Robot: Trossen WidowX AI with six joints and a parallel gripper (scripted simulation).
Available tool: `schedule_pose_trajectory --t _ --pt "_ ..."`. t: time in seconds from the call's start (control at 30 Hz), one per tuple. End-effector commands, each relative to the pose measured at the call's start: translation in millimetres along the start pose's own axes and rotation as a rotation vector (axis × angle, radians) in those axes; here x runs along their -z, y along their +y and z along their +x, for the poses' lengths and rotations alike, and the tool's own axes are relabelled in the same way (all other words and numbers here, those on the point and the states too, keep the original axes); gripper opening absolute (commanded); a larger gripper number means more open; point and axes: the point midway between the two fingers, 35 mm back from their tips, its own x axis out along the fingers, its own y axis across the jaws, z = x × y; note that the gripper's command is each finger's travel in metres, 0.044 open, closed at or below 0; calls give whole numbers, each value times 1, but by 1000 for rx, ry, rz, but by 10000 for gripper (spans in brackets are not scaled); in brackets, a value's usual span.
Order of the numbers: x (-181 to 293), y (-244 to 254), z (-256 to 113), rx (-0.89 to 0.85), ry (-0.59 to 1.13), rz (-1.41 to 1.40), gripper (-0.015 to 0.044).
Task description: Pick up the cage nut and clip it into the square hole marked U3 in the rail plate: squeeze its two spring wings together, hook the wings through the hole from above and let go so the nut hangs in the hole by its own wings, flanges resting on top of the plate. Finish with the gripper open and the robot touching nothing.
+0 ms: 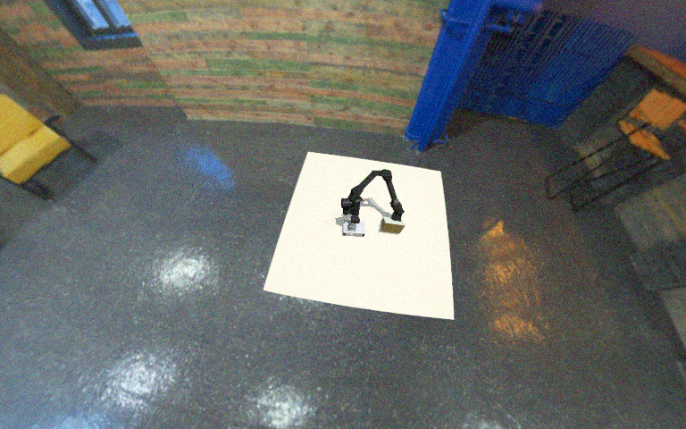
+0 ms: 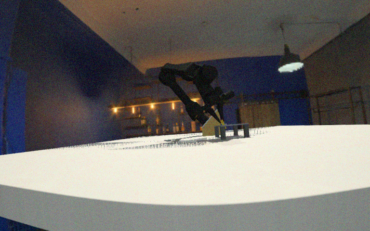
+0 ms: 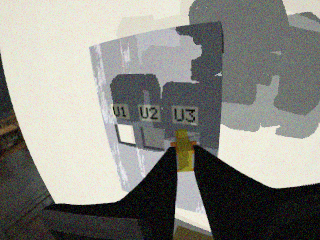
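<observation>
Gripper (image 1: 355,220) (image 2: 222,123) (image 3: 183,151) was nearly closed, cage nut (image 2: 222,124) (image 3: 185,156) pinched between its fingertips, at the U3 position on the rail plate (image 1: 360,230) (image 2: 241,124) (image 3: 145,55). Pickup done. Wing engagement could not be confirmed; seating probably remained, release and clear withdrawal certainly.

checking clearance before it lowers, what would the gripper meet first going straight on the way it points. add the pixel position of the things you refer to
Most likely the rail plate (image 1: 360,231) (image 2: 240,124) (image 3: 150,170) at U3: the gripper (image 2: 222,123) (image 3: 183,151) holds the yellow nut (image 2: 222,123) (image 3: 185,159) there, though whether the nut already touches is unclear.
</observation>
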Motion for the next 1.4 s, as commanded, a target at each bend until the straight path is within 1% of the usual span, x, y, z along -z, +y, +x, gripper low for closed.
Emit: schedule_pose_trajectory --t 0.0,1.37 --pt "0 0 0 -15 -1 -4 29" --pt "0 -6 0 -71 0 -5 29"
